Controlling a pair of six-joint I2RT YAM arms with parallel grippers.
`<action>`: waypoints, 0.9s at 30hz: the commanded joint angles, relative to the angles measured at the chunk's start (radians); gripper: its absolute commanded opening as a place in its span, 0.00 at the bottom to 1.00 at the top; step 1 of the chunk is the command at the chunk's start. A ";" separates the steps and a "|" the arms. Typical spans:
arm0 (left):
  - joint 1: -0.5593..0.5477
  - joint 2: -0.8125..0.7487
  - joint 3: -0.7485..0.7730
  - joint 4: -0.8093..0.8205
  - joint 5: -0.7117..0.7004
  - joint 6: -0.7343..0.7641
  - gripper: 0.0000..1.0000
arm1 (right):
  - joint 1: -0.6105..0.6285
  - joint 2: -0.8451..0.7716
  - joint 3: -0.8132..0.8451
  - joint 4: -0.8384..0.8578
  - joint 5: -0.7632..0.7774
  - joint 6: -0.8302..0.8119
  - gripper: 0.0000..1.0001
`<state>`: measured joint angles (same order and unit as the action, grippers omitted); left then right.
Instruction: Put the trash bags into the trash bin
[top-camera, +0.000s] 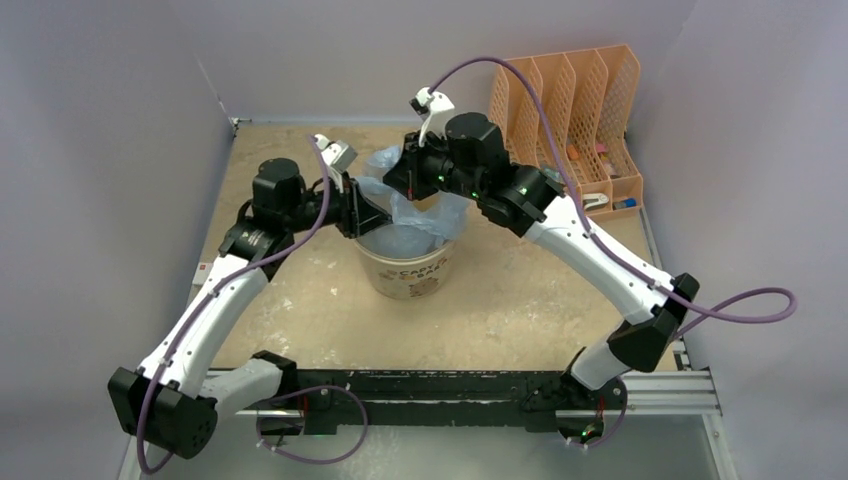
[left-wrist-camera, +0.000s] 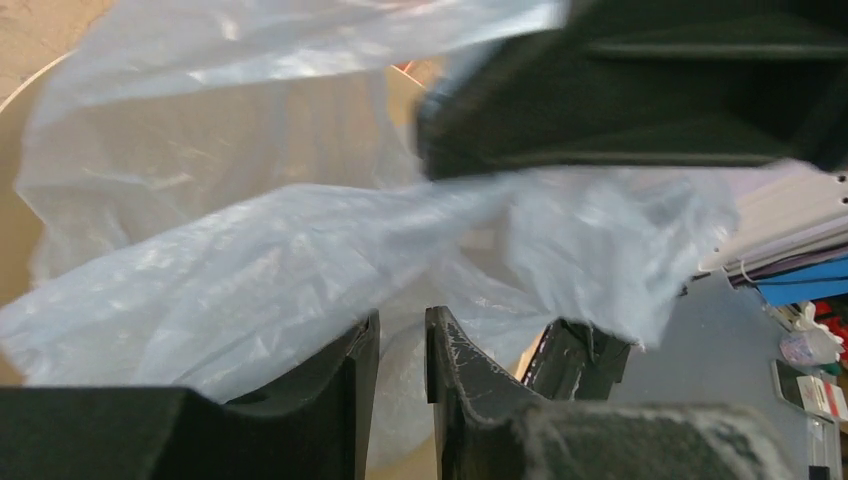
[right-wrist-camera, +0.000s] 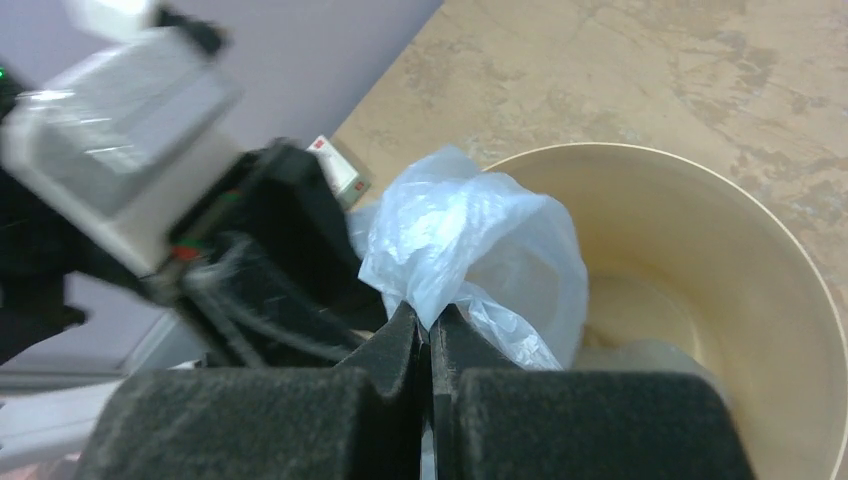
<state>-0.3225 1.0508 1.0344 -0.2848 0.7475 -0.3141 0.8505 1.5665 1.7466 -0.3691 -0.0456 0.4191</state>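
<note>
- Pinching a fold of the trash bag (right-wrist-camera: 470, 240) in the right gripper (right-wrist-camera: 430, 330), fingers pressed flat together, film bunching up out of the tips.
- Holding that fold over the open mouth of the trash bin (right-wrist-camera: 690, 260), at the rim on the side next to the left arm.
- Over to the left gripper (left-wrist-camera: 402, 335): spread by only a narrow slit, crinkly pale-blue plastic billowing right behind the tips. Cannot tell whether any of it is caught in there.
- Facing the right gripper across the bag, close in, almost tip to tip.
- From above now: bag heaped on the bin's mouth between the two grippers, partly down inside, partly rising over the rim and spilling over the right edge.
- Sitting upright in the middle of the table (top-camera: 300, 310), cream bin with brown print on its near side.
- Reaching in from both sides, left arm from the left and right arm from the right, meeting above the bin.
- Further back on the right, against the wall: orange mesh file organizer (top-camera: 570, 110), well apart from the bin, small items in its slots too tiny to name.
</note>
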 joint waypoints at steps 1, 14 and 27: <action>-0.060 0.061 0.048 0.110 -0.109 0.003 0.23 | 0.001 -0.112 0.021 0.037 -0.106 -0.015 0.00; -0.078 0.027 0.112 0.056 -0.092 -0.007 0.40 | -0.007 -0.199 -0.175 0.120 0.113 0.090 0.00; -0.078 -0.184 0.023 -0.004 0.176 0.000 0.50 | -0.016 -0.164 -0.118 0.195 0.075 0.124 0.00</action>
<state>-0.4004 0.8864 1.0874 -0.3489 0.7723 -0.2928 0.8368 1.4220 1.5749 -0.2619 0.0597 0.5201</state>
